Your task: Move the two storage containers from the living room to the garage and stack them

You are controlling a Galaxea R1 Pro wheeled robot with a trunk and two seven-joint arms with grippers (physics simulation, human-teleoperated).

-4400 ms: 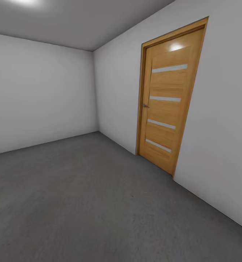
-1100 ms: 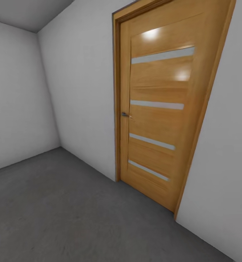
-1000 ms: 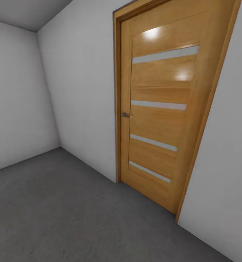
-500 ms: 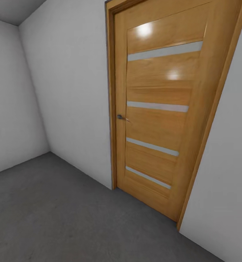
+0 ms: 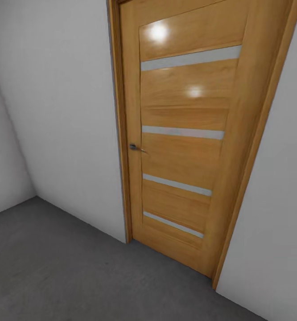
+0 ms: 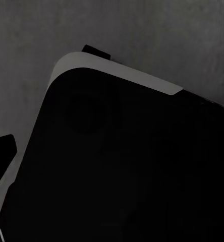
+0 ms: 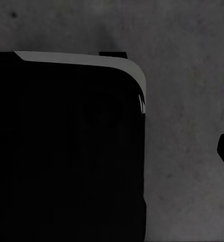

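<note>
Honey-toned wooden door (image 5: 184,138), frosted strips, looms nearer than before above rough grey floor (image 5: 55,272); gripper states can't be told.

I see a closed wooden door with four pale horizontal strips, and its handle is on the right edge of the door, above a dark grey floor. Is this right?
Not quite. In the head view the handle sits on the left edge of the wooden door, not the right. The rest holds: the door is closed, has four pale horizontal strips, and stands above the dark grey floor.
</note>
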